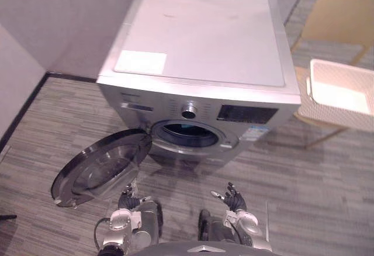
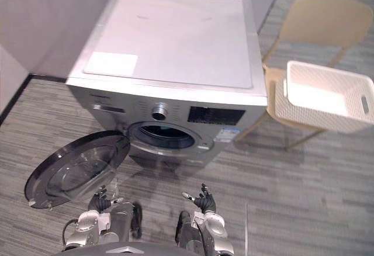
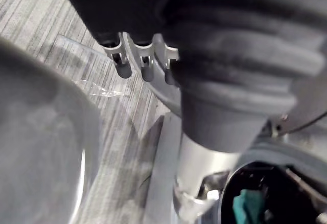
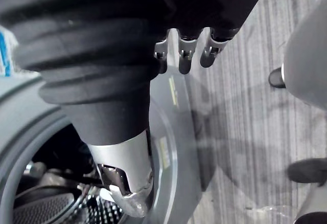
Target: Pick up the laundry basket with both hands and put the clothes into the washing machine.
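- Left hand [image 1: 130, 200]: lower left of centre in the left eye view, fingers relaxed and spread, nothing held; set just beside the open door [image 1: 99, 165].
- Right hand [image 1: 235, 199]: lower right of centre, likewise unclenched and empty.
- Washing machine [image 1: 198, 40]: centre frame, drum opening [image 1: 188, 134] uncovered; a teal item [image 3: 246, 207], probably cloth, is glimpsed inside in the left wrist view.
- Laundry basket [image 2: 315, 116]: white, at the right edge, seated on a tan chair [image 2: 327, 19], well apart from both hands; contents cannot be told.
- Hazards: the door may be struck by the left arm if a turn toward the basket is made; the basket may be tipped off the chair if one side is lifted before the other.
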### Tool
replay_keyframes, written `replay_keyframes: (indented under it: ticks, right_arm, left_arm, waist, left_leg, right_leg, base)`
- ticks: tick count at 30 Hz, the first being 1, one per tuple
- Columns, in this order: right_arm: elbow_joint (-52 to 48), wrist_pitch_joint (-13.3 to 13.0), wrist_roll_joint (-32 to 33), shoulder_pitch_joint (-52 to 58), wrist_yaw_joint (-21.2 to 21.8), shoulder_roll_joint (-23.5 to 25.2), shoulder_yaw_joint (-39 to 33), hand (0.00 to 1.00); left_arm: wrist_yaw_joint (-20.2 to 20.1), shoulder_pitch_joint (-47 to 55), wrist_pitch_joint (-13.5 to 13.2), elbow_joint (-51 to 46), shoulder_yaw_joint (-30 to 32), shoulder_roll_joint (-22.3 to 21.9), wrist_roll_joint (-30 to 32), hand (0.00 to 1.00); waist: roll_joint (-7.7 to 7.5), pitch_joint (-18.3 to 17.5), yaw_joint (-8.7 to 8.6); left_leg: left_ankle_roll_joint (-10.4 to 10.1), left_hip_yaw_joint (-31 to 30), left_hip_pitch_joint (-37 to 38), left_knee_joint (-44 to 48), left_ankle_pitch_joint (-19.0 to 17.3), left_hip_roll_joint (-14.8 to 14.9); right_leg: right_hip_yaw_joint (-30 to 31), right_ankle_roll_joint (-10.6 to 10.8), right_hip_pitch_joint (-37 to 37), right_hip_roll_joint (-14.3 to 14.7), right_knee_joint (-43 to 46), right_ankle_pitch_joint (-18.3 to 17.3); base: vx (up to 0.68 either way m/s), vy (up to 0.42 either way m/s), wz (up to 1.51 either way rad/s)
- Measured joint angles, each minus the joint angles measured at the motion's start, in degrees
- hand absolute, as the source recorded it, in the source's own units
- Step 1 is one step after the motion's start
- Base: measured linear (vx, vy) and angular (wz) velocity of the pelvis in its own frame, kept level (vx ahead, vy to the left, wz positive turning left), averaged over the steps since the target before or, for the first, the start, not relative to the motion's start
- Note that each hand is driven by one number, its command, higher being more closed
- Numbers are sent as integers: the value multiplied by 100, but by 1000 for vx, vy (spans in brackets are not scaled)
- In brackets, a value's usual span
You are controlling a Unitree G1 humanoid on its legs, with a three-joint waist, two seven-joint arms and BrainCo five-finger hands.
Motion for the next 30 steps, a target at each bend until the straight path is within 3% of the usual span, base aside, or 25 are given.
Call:
replay_keyframes:
  ticks: [2,3,4,5,7,8,9,10,11,12,15,17,18,20,22,24,25,26,27,28,29,30]
  right_arm:
    - [1,-1,0,68,-1,8,-41,0]
    - [14,0,2,46,-1,10,-146,0]
    - [36,-9,2,37,0,10,-180,0]
    - [234,-10,5,-66,-2,-29,-262,0]
    - [570,55,4,-230,6,64,-225,0]
    - [727,67,5,-254,7,109,-202,0]
    - [839,66,5,-353,-5,97,-205,0]
    - [972,72,4,-453,-5,75,-206,0]
    - [1041,77,5,-459,-6,64,-205,0]
    - [1130,79,5,-529,-10,64,-206,0]
    - [1202,74,12,-521,-22,79,-203,0]
    - [1349,54,16,-597,-31,212,-211,0]
    - [1362,49,15,-706,-75,221,-227,0]
    - [1410,40,12,-886,-166,165,-199,0]
    - [1430,46,8,-850,-215,170,-96,0]
    - [1417,50,-11,-853,-215,264,55,0]
    - [1392,52,-44,-839,-215,301,60,0]
    - [1321,48,-157,-756,-208,359,51,0]
    - [1336,63,-201,-729,-191,396,51,0]
    - [1333,63,-203,-671,-165,434,51,0]
    - [1337,56,-208,-380,-98,530,39,0]
    - [1349,55,-208,-334,-84,567,31,0]
  left_arm:
    - [25,115,9,-6,213,-48,-73,0]
    - [48,187,13,7,254,-64,-82,0]
    - [54,194,6,28,254,-66,-87,0]
    - [69,156,12,152,252,-49,-144,0]
    - [160,154,24,210,164,105,-185,0]
    - [212,140,26,160,61,246,-197,0]
    - [296,111,30,21,-153,329,-272,0]
    - [316,82,33,-189,-444,387,-313,0]
    - [322,68,32,-360,-642,417,-352,0]
    - [304,45,-10,-990,-1255,506,-474,0]
    - [190,121,-283,-2143,-1873,573,-631,0]
    - [36,233,-467,-3048,-2033,679,-838,0]
    - [-26,262,-563,-3441,-2088,655,-994,0]
    - [-132,378,-627,-3895,-2065,681,-1078,0]
    - [-202,497,-639,-4152,-1968,740,-1134,0]
    - [-207,497,-730,-4449,-1758,835,-1139,0]
    - [-196,499,-737,-4495,-1706,878,-1143,0]
    - [-169,538,-731,-4603,-1599,889,-1146,0]
    - [-118,591,-747,-4826,-1469,823,-1141,0]
    - [-85,586,-754,-4915,-1415,829,-1140,0]
    - [-60,589,-782,-5102,-1300,948,-1132,0]
    - [-39,587,-796,-5156,-1278,947,-1124,0]
  waist:
    - [-40,-213,8]
    - [-48,-354,4]
    - [-43,-369,0]
    - [-16,-496,-49]
    - [-205,-646,-201]
    - [-300,-710,-225]
    - [-213,-686,-230]
    - [-217,-692,-254]
    - [-202,-684,-266]
    - [-167,-678,-307]
    - [-50,-742,-293]
    - [-336,-892,-293]
    - [-371,-910,-285]
    - [-360,-847,-238]
    - [-320,-849,-240]
    - [-437,-797,-163]
    - [-491,-773,-167]
    - [-468,-810,-205]
    - [-343,-795,-272]
    - [-411,-820,-313]
    - [-702,-933,-363]
    - [-840,-1018,-304]
  left_leg:
    - [-17,-78,159,587,47,526]
    - [94,-148,387,453,407,893]
    - [169,-149,462,304,571,965]
    - [123,-33,747,-512,868,1039]
    - [-29,49,930,-1371,656,601]
    - [-296,-204,1037,-1823,480,470]
    - [-683,-519,1134,-2151,216,446]
    - [-852,-527,1193,-2345,77,435]
    - [-880,-526,1216,-2456,24,419]
    - [-894,-560,1241,-2726,13,341]
    - [-907,-684,1457,-3557,110,227]
    - [-852,-663,1644,-4624,803,-157]
    - [-779,-614,1625,-4980,1026,-285]
    - [-664,-447,1302,-4886,1102,-428]
    - [-583,-378,1316,-5126,1215,-485]
    - [-496,-340,1295,-5136,1373,-544]
    - [-475,-346,1292,-5135,1390,-559]
    - [-375,-490,1190,-5137,1409,-449]
    - [-343,-628,1143,-5136,1469,-228]
    - [-379,-715,1117,-5121,1481,-231]
    - [-430,-870,1094,-5095,1473,-372]
    - [-425,-870,995,-4892,1435,-437]
  right_leg:
    - [-148,15,95,-179,27,9]
    - [-208,151,90,-355,12,88]
    - [-217,198,94,-389,-15,116]
    - [-270,398,114,-501,-198,231]
    - [-256,452,263,-563,-967,609]
    - [-400,429,423,-488,-1397,961]
    - [-505,531,497,-445,-1591,1151]
    - [-576,584,527,-456,-1654,1184]
    - [-633,626,538,-481,-1666,1224]
    - [-816,645,585,-568,-1694,1376]
    - [-995,684,633,-633,-1894,1611]
    - [-1101,891,466,-983,-2140,1533]
    - [-1025,960,196,-1112,-2100,1532]
    - [-652,1005,-132,-1142,-2074,1501]
    - [-410,1095,-102,-1072,-2304,1337]
    - [-175,1188,-84,-1029,-2511,1182]
    - [-82,1338,-69,-1014,-2500,1071]
    - [7,1630,-105,-917,-2282,549]
    - [283,1113,-397,-604,-1239,591]
    - [351,1027,-467,-439,-713,703]
    - [210,1061,-277,-412,-649,1213]
    - [259,1186,-211,-453,-871,1283]
  base:
    - [-6,227,60]
    - [-9,257,55]
    - [-30,315,56]
    - [-25,202,47]
    - [-34,231,78]
    - [-42,281,74]
    - [-41,253,52]
    - [-67,259,38]
    - [-121,237,60]
    - [-130,229,56]
    - [-134,154,45]
    - [-205,57,26]
    - [-210,28,11]
    - [-292,94,-24]
    - [-220,110,-8]
    - [-86,77,-3]
    - [-87,54,8]
    - [-135,8,32]
    - [-75,-2,48]
    - [-7,-12,75]
    - [82,0,51]
    - [70,17,27]
